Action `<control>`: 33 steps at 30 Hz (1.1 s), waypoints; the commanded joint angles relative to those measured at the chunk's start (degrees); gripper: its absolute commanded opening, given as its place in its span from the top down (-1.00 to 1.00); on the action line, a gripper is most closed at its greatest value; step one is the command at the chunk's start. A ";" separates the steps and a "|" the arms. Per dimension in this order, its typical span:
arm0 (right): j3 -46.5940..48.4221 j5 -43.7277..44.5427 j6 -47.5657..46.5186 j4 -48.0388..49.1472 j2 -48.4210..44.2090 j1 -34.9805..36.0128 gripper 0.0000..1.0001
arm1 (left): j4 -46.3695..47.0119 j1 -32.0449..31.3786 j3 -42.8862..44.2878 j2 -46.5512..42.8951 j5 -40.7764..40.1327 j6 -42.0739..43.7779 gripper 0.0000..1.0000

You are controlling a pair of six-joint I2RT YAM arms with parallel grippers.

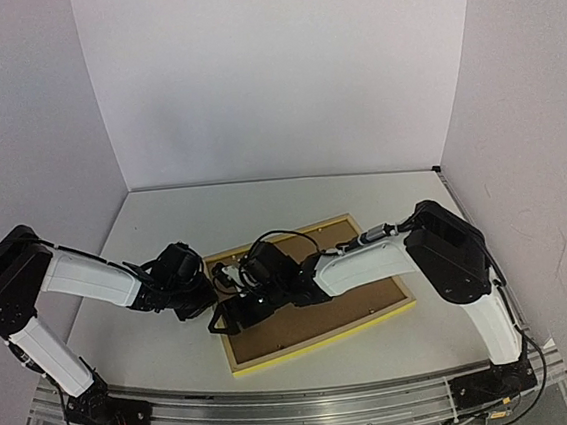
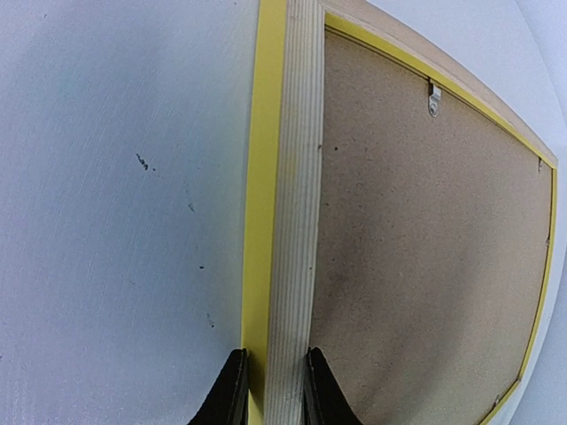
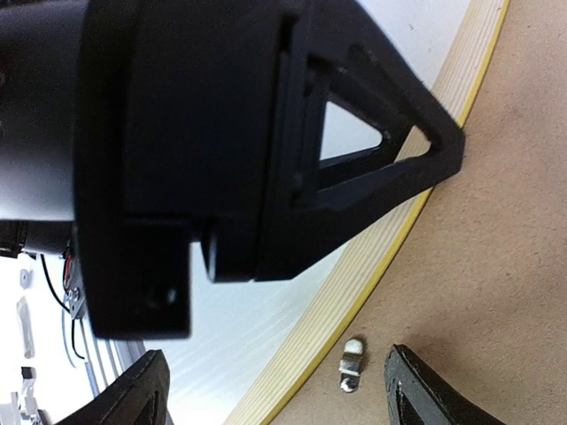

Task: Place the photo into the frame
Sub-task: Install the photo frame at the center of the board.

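The frame lies face down on the table, its yellow wooden edge around a brown backing board. The photo is out of view. My left gripper is shut on the frame's left rail; in the left wrist view the rail runs between the two fingers. My right gripper is open over the frame's left end, pointing at the left gripper. In the right wrist view its fingers straddle the rail and a small metal clip on the backing board.
The left gripper's black body fills the upper part of the right wrist view, close in front of the right gripper. Another metal clip sits on the backing near the frame's far edge. White walls enclose the table.
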 commanded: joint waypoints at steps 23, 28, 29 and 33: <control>-0.91 6.48 0.77 -4.57 0.68 0.63 -0.59 | -8.81 0.01 -2.85 2.81 1.55 -5.01 1.00; 1.25 -1.53 -0.92 -4.63 2.80 0.63 -0.58 | -8.71 0.01 -3.05 3.08 1.56 -5.18 1.00; 1.52 -3.23 -1.18 -4.62 3.16 0.62 -0.58 | -8.69 0.02 -2.99 3.18 1.59 -5.18 1.00; 1.37 -9.61 -4.20 -4.57 3.41 0.63 -0.57 | -8.74 -0.01 -2.73 3.50 1.55 -5.06 1.00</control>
